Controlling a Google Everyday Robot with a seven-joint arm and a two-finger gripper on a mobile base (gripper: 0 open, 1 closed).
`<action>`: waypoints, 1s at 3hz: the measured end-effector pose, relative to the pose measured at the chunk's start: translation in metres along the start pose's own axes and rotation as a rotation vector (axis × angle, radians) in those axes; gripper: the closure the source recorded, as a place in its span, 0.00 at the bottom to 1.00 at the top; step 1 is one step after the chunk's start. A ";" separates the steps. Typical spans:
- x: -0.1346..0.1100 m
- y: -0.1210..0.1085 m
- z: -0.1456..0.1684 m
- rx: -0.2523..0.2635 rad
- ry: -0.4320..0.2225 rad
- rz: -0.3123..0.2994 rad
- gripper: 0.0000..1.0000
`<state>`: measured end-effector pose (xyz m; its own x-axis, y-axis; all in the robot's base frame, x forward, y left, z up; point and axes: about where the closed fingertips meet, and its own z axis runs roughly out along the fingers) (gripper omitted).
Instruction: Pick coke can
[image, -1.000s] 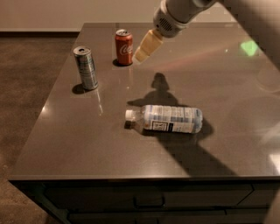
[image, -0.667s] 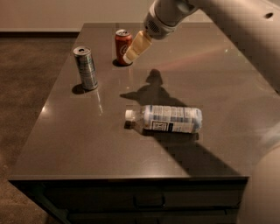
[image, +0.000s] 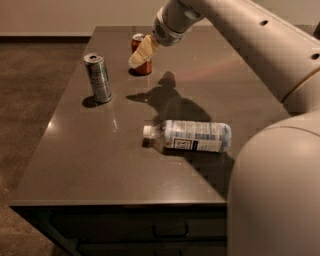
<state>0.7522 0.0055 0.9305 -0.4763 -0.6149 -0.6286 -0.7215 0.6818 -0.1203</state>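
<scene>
The coke can (image: 142, 67), short and red with a silver top, stands upright near the far left part of the dark table (image: 90, 165). My gripper (image: 139, 56) hangs in front of the can and overlaps it in this view, covering much of its body. My arm reaches in from the upper right. I cannot tell whether the gripper touches the can.
A taller silver-blue can (image: 99, 78) stands upright to the left of the coke can. A clear water bottle (image: 189, 136) lies on its side in the middle of the table. My arm's body fills the right foreground. Drawers show below the table's front edge.
My gripper has moved left and down, from right of the coke can to right in front of it. The cans and the bottle have not moved.
</scene>
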 end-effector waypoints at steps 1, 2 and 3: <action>-0.010 -0.007 0.020 0.010 -0.003 0.033 0.00; -0.018 -0.013 0.036 0.030 0.004 0.047 0.00; -0.026 -0.017 0.049 0.042 0.015 0.054 0.00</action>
<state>0.8015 0.0295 0.9112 -0.5222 -0.5823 -0.6231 -0.6729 0.7302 -0.1185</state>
